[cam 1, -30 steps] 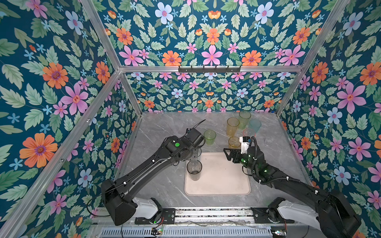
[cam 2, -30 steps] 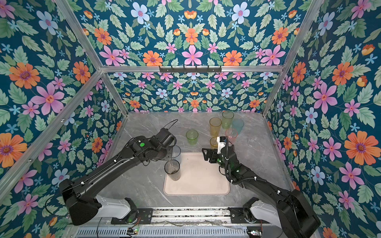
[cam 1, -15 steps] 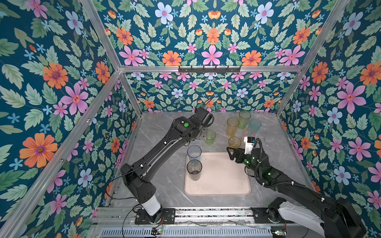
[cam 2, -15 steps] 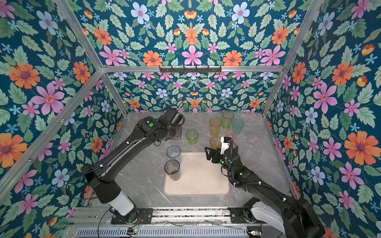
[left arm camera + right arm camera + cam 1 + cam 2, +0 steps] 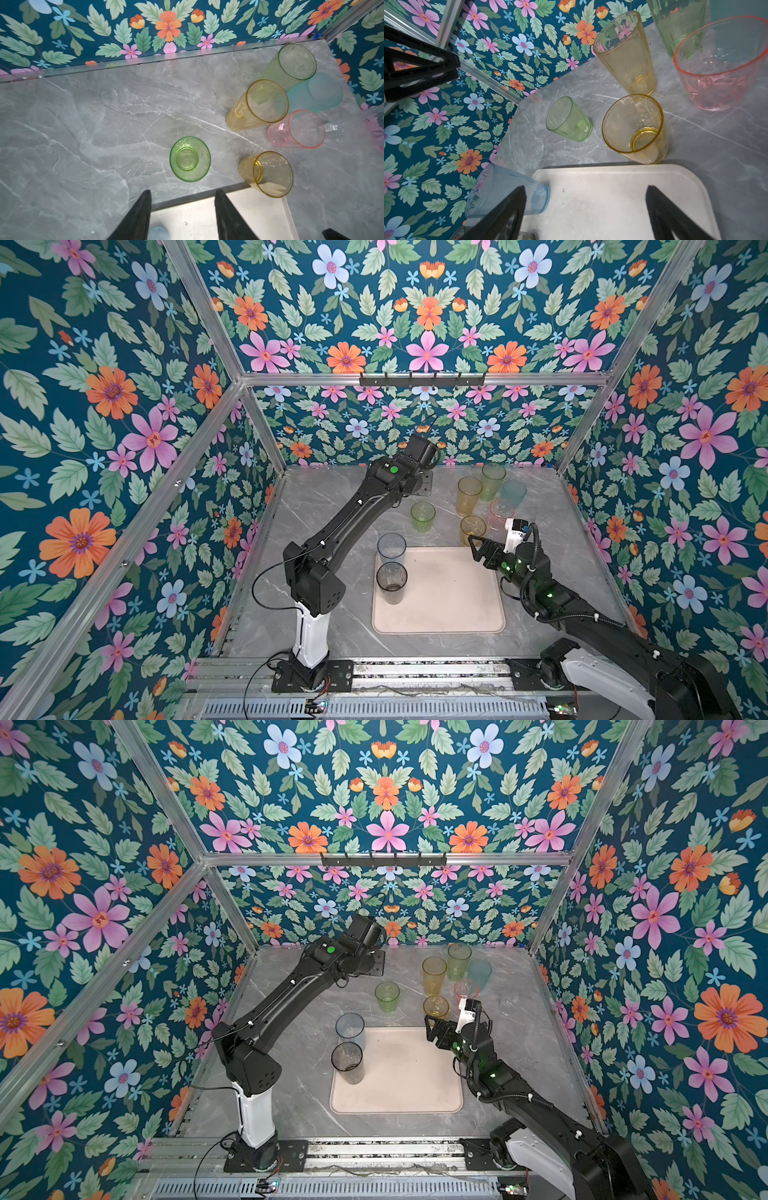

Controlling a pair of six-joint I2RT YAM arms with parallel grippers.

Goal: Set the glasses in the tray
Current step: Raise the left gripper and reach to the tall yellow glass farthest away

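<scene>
The beige-pink tray [image 5: 449, 605] lies at the table's front middle. Two glasses stand in it on its left side: a blue one [image 5: 391, 548] at the far corner and a smoke grey one [image 5: 391, 583] in front of it. Behind the tray on the table stand a short green glass [image 5: 423, 516], a short amber one [image 5: 472, 529], a pink one [image 5: 500, 512], a tall yellow one [image 5: 469, 495], a tall green one [image 5: 493, 480] and a teal one [image 5: 513, 492]. My left gripper [image 5: 182, 195] hangs open and empty high above the tray's far edge. My right gripper [image 5: 585, 187] is open and empty over the tray's far right part, close to the amber glass [image 5: 635, 128].
Floral walls with metal posts close in the grey marble table [image 5: 324, 506] on three sides. The raised left arm [image 5: 353, 506] slants over the table's left half. A rail with the arm bases [image 5: 374, 672] runs along the front edge.
My left gripper let go of the blue glass in the tray, rose and swung toward the back wall with its jaws widening. The right gripper shifted slightly to the right.
</scene>
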